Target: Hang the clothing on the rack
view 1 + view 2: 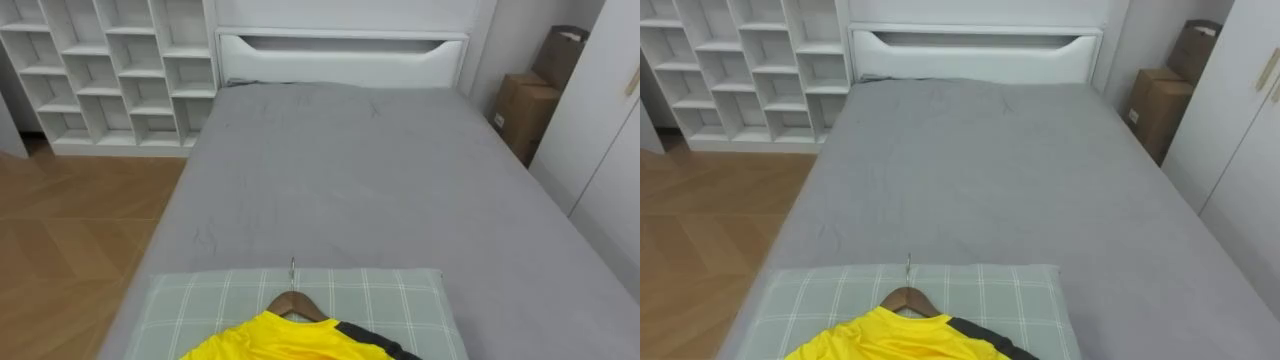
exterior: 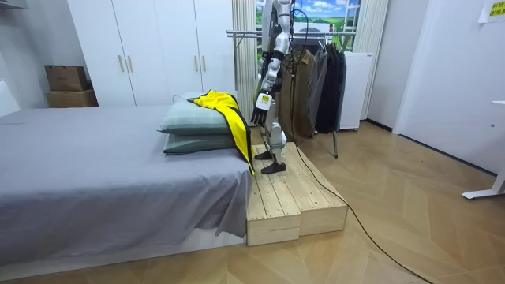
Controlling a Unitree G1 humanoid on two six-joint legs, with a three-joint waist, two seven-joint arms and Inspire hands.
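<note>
A yellow shirt (image 1: 288,342) with dark trim sits on a wooden hanger (image 1: 297,301) whose metal hook points towards the headboard. It lies on a green checked pillow (image 1: 400,300) at the foot end of the grey bed (image 1: 350,170). In the room view the shirt (image 2: 226,110) drapes over two stacked pillows (image 2: 189,120) and hangs down the bed's end. I stand upright on a wooden platform (image 2: 292,197) facing the bed. My left hand (image 2: 259,113) hangs by my side, apart from the shirt.
Behind me is a clothes rail (image 2: 245,33) with dark garments (image 2: 327,79) hanging on it. A white cubby shelf (image 1: 110,70) stands left of the bed. Cardboard boxes (image 1: 525,105) and a white wardrobe (image 1: 600,130) are on the right.
</note>
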